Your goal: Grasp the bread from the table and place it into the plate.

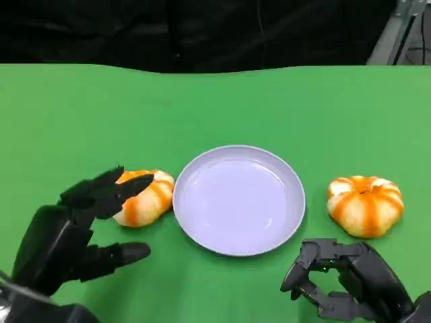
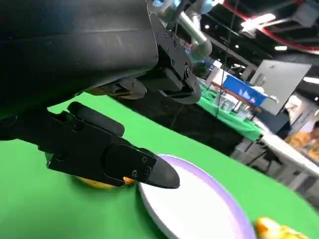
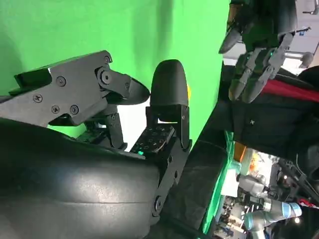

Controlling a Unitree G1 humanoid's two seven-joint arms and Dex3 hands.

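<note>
Bread (image 1: 145, 197) lies on the green tabletop (image 1: 67, 114) just left of the plate (image 1: 239, 200), so we hold our left hand (image 1: 81, 229) spread around it without gripping, while our right hand (image 1: 343, 276) waits curled near the second bread (image 1: 364, 204).

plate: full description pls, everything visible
The plate is round, shallow and pale lilac-white, with a raised rim and a glossy, plastic-looking surface. It lies flat and upright on the green table, near the middle, with nothing in it. One striped orange bread lies just beside its rim, near the left hand; another bread sits apart on the opposite side. Neither hand touches the plate.
</note>
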